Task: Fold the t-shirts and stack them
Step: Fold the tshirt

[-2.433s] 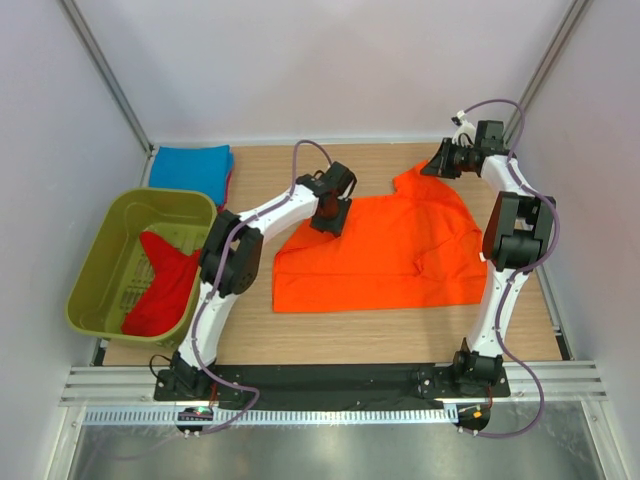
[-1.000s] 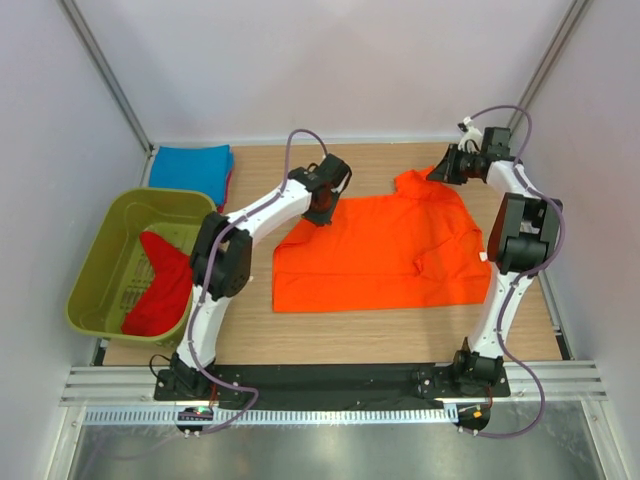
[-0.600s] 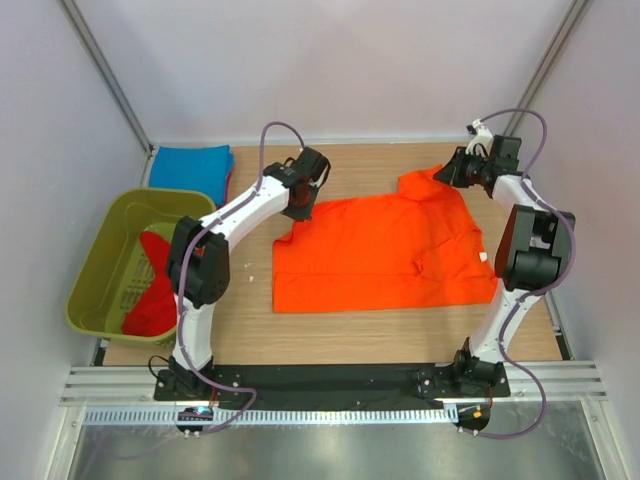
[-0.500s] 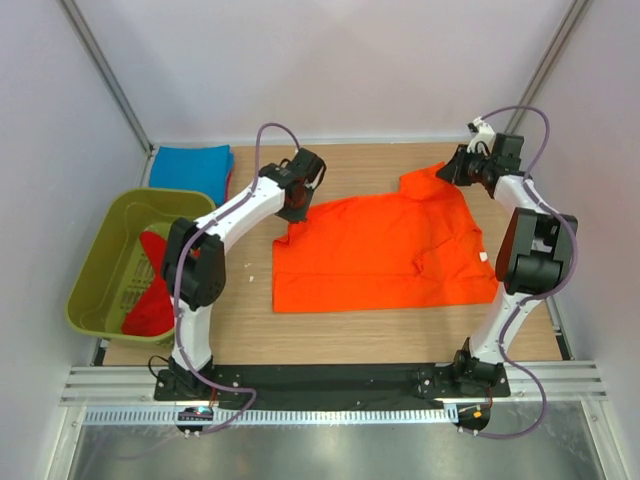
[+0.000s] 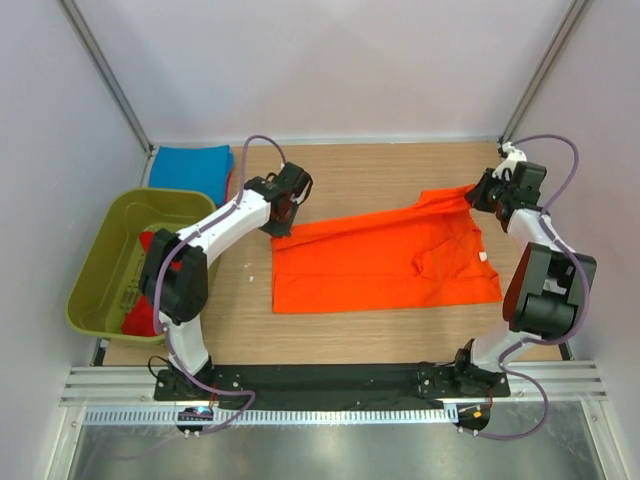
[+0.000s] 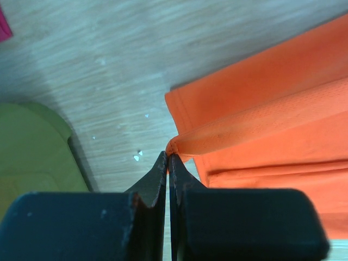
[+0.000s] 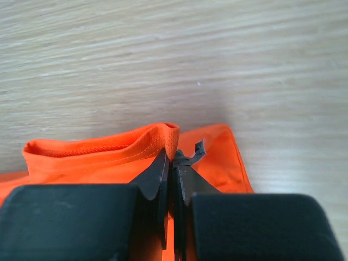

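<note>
Top external view: the orange shirt [image 5: 385, 262] spans the middle of the table [image 5: 380, 165], its far edge pulled taut. The left gripper [image 5: 279, 222] and right gripper [image 5: 474, 196] each pinch a far corner. We judge a fold is underway; next, bring both corners to the near hem.

One orange t-shirt [image 5: 385, 268], one blue t-shirt [image 5: 190, 168], one red t-shirt [image 5: 138, 318], one tub [image 5: 108, 238].
</note>
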